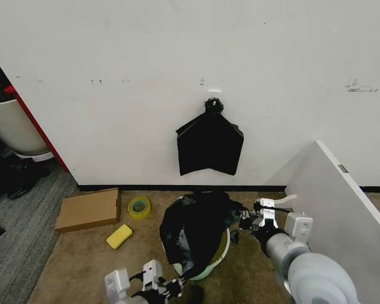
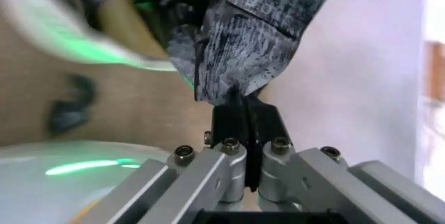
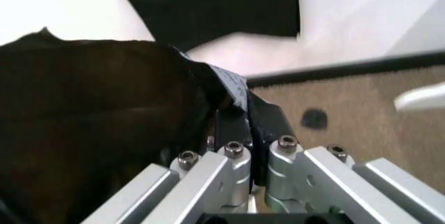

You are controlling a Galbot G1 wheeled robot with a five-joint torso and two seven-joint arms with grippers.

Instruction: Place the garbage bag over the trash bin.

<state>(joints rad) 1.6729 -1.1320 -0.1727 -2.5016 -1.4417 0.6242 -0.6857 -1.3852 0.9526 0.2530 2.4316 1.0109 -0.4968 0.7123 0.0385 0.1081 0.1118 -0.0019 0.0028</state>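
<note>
Both claws clamped on garbage bag (image 1: 193, 231) | left claw (image 2: 243, 110), right claw (image 3: 240, 110) | bag drapes over trash bin (image 1: 220, 252)

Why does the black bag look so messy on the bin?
The garbage bag sits lopsided: it drapes over one side of the trash bin, leaving part of the rim bare. Both the left gripper and right gripper pinch its edges. Small black scraps lie on the carpet.

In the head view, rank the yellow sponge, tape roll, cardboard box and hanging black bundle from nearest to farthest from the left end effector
From the left end effector:
1. Yellow sponge, on the carpet.
2. Tape roll, beyond the sponge.
3. Cardboard box, toward the left wall.
4. Black bundle, hanging on the wall.
</note>
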